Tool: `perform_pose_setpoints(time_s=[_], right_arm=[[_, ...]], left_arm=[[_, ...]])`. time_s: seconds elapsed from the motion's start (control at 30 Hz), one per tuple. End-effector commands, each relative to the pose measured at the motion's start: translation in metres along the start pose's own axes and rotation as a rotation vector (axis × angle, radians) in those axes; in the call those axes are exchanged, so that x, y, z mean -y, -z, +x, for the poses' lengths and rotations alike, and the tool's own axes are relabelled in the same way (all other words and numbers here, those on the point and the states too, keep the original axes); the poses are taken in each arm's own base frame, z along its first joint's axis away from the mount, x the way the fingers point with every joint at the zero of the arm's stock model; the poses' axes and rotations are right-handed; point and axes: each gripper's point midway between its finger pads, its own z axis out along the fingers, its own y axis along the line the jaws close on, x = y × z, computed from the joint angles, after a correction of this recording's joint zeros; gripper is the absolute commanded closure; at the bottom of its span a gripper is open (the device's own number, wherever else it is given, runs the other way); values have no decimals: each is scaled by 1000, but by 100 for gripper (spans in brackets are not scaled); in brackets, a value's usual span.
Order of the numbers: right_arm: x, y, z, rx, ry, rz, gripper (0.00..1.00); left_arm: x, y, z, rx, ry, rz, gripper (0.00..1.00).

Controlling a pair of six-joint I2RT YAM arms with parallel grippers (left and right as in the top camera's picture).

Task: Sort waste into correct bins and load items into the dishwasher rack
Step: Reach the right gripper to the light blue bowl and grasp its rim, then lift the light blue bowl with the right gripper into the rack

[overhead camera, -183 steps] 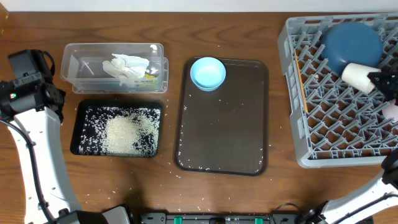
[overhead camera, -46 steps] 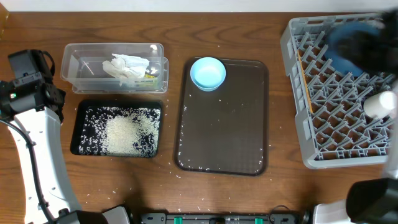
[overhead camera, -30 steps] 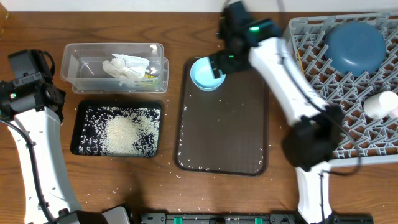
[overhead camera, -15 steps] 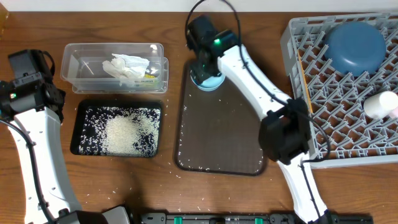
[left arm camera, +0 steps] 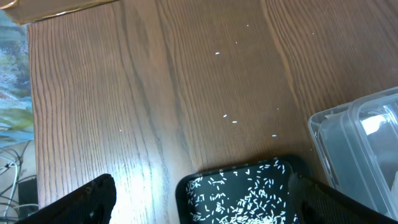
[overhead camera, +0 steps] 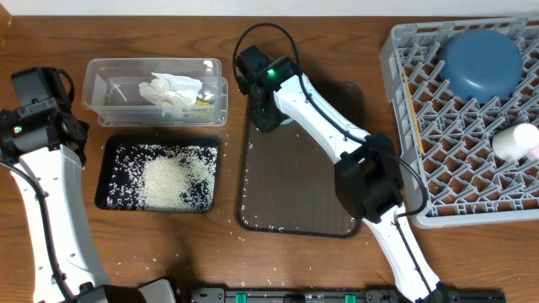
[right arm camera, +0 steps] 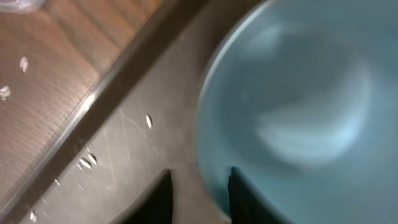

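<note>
Since half a second ago the right arm has swung a little to the left and down across the far left corner of the brown serving tray (overhead camera: pixel 303 185). It now covers the small light-blue bowl, which showed beneath it before. The left arm has not shifted.

From overhead, the right pincer (overhead camera: pixel 266 114) hangs over that corner, just beside the clear plastic tub (overhead camera: pixel 93 80). The tub holds the crumpled napkin (overhead camera: pixel 173 91) and the yellow-green wrapper (overhead camera: pixel 203 102). In front of the tub lies the black tray (overhead camera: pixel 105 168), with a heap of rice (overhead camera: pixel 173 181) in it. In the grey dishwasher rack (overhead camera: pixel 438 168) lies the dark-blue dish (overhead camera: pixel 480 63) at the far side, and nearer the front edge the cream cup (overhead camera: pixel 512 141) on its side.

In the left wrist view, the left pincer (left arm camera: pixel 200 190) stands wide apart and holds nothing. It hovers over the far edge of the black tray, with the tub's corner to one side. A few loose rice grains (left arm camera: pixel 231 121) dot the wooden table (left arm camera: pixel 155 93).

The right wrist view is blurred. The bowl (right arm camera: pixel 292 112) fills most of it, standing on the brown tray. The right pincer's fingers are apart. The bowl's rim runs down between them, one finger (right arm camera: pixel 158 196) outside over the tray and the other over the bowl's inside. I cannot tell whether either touches the rim.
</note>
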Motion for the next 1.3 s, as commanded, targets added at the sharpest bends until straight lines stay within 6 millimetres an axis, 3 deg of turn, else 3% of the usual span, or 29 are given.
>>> perform_pose_setpoints(time_s=[0.0, 0.1, 0.2, 0.33, 0.47, 0.6, 0.7, 0.83, 1.0, 1.27], right_arm=[[-2, 4, 3, -15, -2, 5, 99], [-1, 20, 6, -17, -4, 5, 99], [3, 48, 4, 13, -12, 7, 99], [28, 114, -4, 126, -63, 21, 99], [81, 191, 4, 268, -190, 51, 99], [148, 258, 37, 388, -367, 45, 99], [192, 289, 68, 454, -470, -16, 99], [231, 303, 108, 502, -548, -194, 99], [253, 303, 149, 577, -600, -484, 99], [293, 271, 204, 707, -763, -717, 99]], left_arm=[[-2, -1, -1, 2, -12, -8, 9], [-2, -1, -1, 2, -12, -8, 9], [-2, -1, -1, 2, -12, -8, 9], [-2, -1, -1, 2, -12, -8, 9], [-2, -1, -1, 2, -12, -8, 9], [-2, -1, -1, 2, -12, -8, 9], [-2, -1, -1, 2, -12, -8, 9], [-2, -1, -1, 2, -12, -8, 9], [-2, -1, -1, 2, -12, -8, 9], [-2, -1, -1, 2, -12, -8, 9]])
